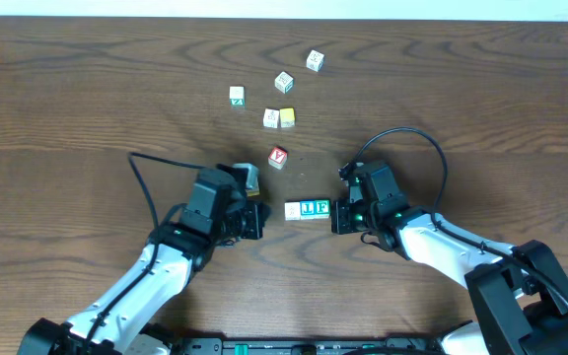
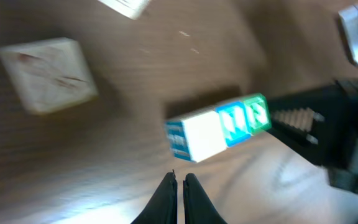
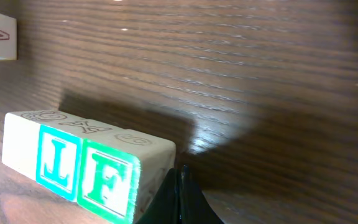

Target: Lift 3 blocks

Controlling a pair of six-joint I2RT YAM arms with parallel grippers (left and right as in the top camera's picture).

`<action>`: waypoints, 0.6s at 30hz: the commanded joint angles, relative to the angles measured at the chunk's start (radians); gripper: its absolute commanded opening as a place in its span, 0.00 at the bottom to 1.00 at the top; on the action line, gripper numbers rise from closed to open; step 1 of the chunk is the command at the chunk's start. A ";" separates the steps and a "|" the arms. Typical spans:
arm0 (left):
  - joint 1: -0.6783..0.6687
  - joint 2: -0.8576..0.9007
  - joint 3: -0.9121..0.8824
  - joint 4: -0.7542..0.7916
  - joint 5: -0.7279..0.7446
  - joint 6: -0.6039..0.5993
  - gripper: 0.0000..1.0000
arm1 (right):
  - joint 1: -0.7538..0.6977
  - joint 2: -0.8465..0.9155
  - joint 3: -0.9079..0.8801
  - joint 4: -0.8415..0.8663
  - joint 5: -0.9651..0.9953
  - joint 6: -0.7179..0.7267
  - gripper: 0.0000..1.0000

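While the left fingers and right fingers are closed empty, the blocks lie between them.

The right gripper plugs the green end of the three-block row; the left gripper crowds the white end, thin gap between. The red Y cube stands beyond, apart. Bare table runs along both long sides.
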 commanded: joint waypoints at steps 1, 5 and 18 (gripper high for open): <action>0.037 -0.006 -0.001 -0.010 -0.031 -0.004 0.07 | -0.047 0.020 -0.022 -0.047 0.063 -0.003 0.01; 0.043 -0.006 -0.001 -0.018 -0.031 0.007 0.07 | -0.097 0.009 -0.022 -0.074 0.062 -0.007 0.01; 0.056 -0.005 -0.001 -0.021 0.074 0.013 0.07 | -0.134 0.008 -0.022 -0.053 -0.213 -0.039 0.01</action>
